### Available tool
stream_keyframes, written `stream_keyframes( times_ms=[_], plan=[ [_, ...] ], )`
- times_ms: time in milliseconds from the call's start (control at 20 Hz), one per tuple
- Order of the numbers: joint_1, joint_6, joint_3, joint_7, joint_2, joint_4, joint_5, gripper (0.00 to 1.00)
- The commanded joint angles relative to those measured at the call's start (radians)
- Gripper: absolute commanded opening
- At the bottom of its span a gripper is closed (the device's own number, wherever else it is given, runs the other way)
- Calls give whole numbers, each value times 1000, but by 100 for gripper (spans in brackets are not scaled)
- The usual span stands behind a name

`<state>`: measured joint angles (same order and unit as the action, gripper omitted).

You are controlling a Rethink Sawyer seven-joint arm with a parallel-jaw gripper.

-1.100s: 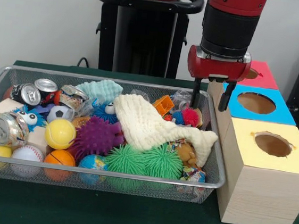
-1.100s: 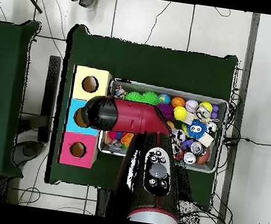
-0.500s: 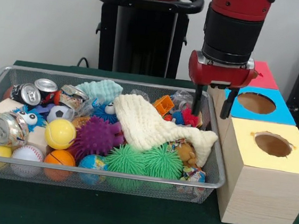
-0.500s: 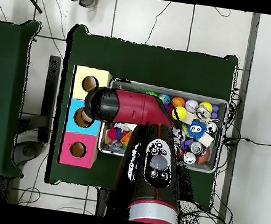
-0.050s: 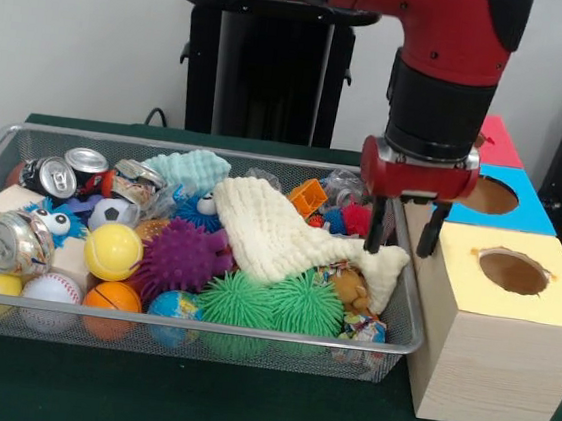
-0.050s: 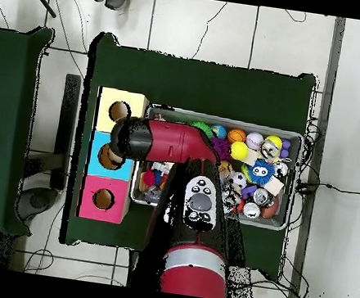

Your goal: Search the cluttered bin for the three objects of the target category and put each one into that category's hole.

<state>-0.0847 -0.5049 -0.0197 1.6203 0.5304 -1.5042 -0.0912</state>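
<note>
My gripper (image 5: 400, 228) hangs over the seam between the wire bin (image 5: 406, 314) and the row of sorting boxes, fingers spread fully apart and carrying nothing. One finger hangs just above the tip of the cream knitted cloth (image 5: 288, 236); whether it touches, I cannot tell. The other hangs by the yellow-topped box (image 5: 494, 334), away from its round hole (image 5: 513, 271). The blue-topped box (image 5: 523, 208) and the red-topped box (image 5: 499, 143) stand behind it, away from the camera. With nothing in my grasp, I judge this a move towards the next pick, not a delivery. Which category I am hunting the pictures do not say. The cloth sprawls across the bin beside my gripper, hiding what lies under it; green spiky balls (image 5: 271, 302) sit in front of it, a purple spiky ball (image 5: 184, 256) farther off, and cans (image 5: 14, 243) at the bin's far end from my gripper.
</note>
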Motion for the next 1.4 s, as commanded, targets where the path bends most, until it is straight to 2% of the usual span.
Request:
stream_keyframes(
  times_ms=[50,350,500,700,1050,1400],
  plan=[
    [-49,151,-65,205,-174,-84,31,100],
    [-75,200,-60,182,-179,-116,31,100],
    [-99,185,-73,157,-161,-133,29,100],
    [-120,169,-88,126,-165,-116,18,100],
    [-91,215,-40,148,-197,-89,-8,100],
    [-13,269,41,212,-192,-123,-7,100]
  ],
)
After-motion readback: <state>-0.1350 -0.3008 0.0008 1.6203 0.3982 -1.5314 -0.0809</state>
